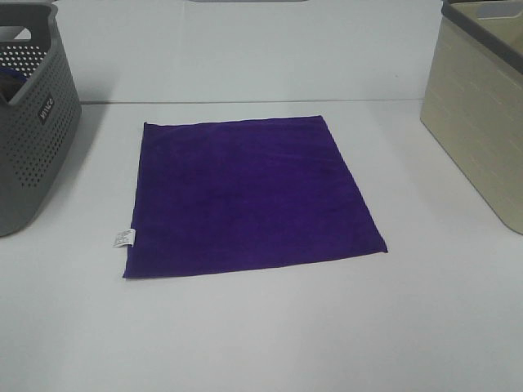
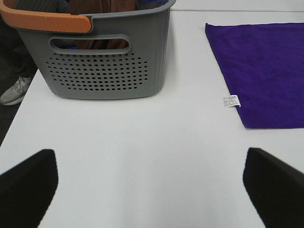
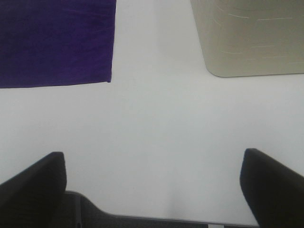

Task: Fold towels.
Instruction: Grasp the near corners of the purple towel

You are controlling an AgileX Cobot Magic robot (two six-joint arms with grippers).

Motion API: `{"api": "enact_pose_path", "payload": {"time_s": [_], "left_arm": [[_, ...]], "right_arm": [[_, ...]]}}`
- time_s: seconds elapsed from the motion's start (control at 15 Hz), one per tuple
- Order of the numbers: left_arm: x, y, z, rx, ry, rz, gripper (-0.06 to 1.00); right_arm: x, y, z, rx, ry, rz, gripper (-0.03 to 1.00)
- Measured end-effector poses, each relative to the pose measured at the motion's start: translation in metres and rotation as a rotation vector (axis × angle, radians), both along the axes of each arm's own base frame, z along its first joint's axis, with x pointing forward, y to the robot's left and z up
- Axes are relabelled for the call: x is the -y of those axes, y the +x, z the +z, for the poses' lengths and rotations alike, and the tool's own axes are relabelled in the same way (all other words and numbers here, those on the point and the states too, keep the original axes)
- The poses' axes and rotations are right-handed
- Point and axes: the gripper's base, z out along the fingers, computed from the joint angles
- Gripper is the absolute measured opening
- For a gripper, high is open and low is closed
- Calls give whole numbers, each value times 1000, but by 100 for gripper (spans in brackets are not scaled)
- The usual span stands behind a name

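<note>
A small white care tag [image 1: 123,238] is sewn on the left edge of the deep purple, soft square towel [image 1: 249,196], close to its near left corner; it carries lines of dark print, too fine to read even in the left wrist view [image 2: 232,100]. The grey perforated plastic basket [image 1: 33,139] on the left bears 1 short pale word running up its side, too small to make out with certainty. The towel lies flat and unfolded in the middle of the white table [image 1: 261,335], between the 2 baskets and touching neither; the beige plastic basket [image 1: 474,122] stands on the right. The left gripper [image 2: 151,190] hangs spread wide with nothing in it over bare table, to the near left of the towel [image 2: 266,71] and well apart from it. In that view the grey basket has an orange handle [image 2: 47,21] and brown cloth [image 2: 102,7] inside. The right gripper [image 3: 152,187] is likewise spread wide and empty, on the near side of the gap between the towel's near right corner [image 3: 57,42] and the beige basket [image 3: 251,38], clear of both.
</note>
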Motion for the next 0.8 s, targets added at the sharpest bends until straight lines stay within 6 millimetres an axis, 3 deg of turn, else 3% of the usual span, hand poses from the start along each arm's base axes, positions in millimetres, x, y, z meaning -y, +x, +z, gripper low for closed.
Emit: {"api": "enact_pose_path", "payload": {"time_s": [0.8], "left_arm": [[0,0,0,0,-1,-1,99]], "right_arm": [[0,0,0,6,-44,27,96]]}}
